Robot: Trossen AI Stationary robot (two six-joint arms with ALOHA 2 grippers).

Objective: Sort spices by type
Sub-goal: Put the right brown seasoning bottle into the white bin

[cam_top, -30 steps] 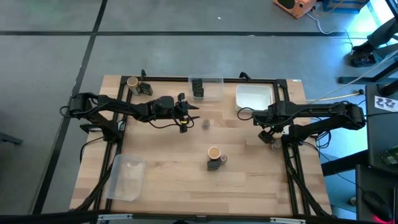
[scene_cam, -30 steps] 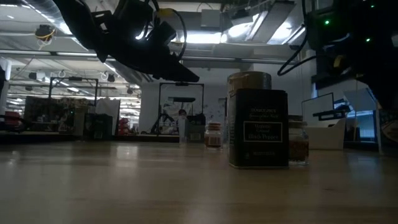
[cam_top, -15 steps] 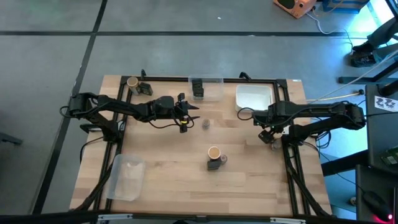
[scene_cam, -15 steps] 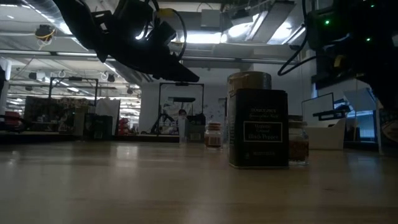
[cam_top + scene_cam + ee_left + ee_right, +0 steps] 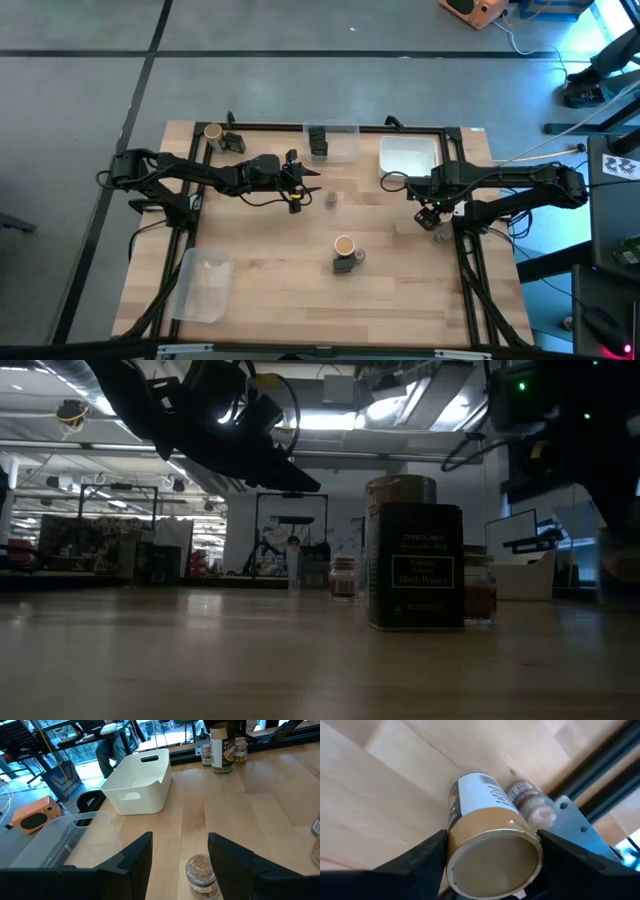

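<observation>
The table (image 5: 280, 290) carries a white tray (image 5: 408, 155) at the back. The right gripper (image 5: 490, 851) hangs at the right edge, fingers clamped on a tan-topped jar (image 5: 487, 840); a tiny jar (image 5: 531, 805) stands beside it. The pick-up seems in hand: next, lift. The left gripper (image 5: 180, 855) hovers spread above a small jar (image 5: 200, 875) mid-table.
</observation>
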